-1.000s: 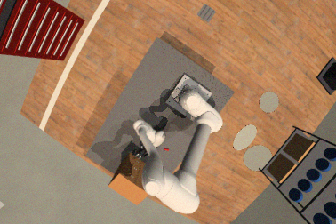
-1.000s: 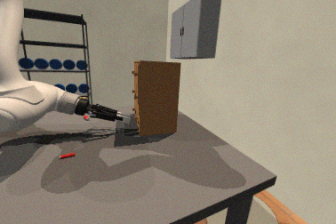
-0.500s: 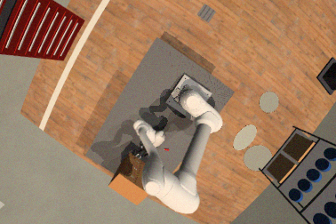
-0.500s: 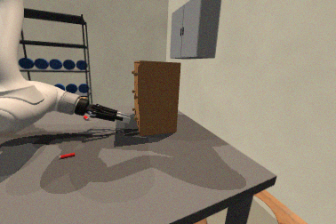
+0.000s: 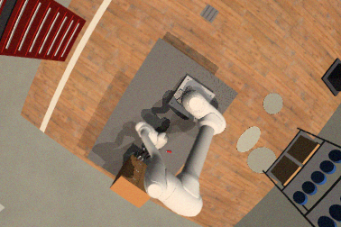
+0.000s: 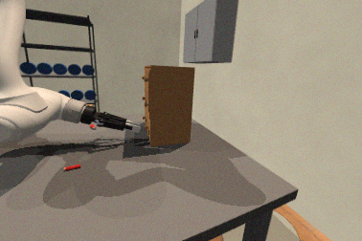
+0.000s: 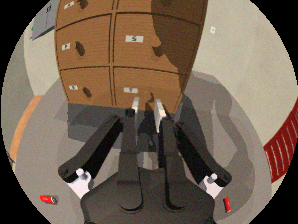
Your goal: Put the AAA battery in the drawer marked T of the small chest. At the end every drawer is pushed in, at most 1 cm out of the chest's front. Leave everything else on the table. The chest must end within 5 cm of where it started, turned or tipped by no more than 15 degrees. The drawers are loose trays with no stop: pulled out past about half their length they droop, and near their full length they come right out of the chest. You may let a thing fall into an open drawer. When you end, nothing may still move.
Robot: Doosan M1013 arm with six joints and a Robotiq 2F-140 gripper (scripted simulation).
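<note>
The small wooden chest [image 6: 169, 105] stands on the grey table, also in the overhead view [image 5: 133, 178] at the table's near edge. The wrist view shows its front [image 7: 127, 43] with several drawers, all pushed in; I cannot read most of the labels. My gripper [image 7: 146, 105] is level with the bottom row, its fingertips just in front of the bottom right drawer with a narrow gap between them and nothing held. It also shows in the side view [image 6: 136, 124] close to the chest's front. The red AAA battery [image 6: 72, 166] lies on the table behind the gripper, also in the overhead view [image 5: 169, 151] and the wrist view [image 7: 48, 199].
The arm's base [image 5: 195, 94] is mounted at the table's far side. The table edge runs just behind the chest. A blue-dish shelf rack [image 6: 57, 70] and a wall cabinet [image 6: 211, 29] stand off the table.
</note>
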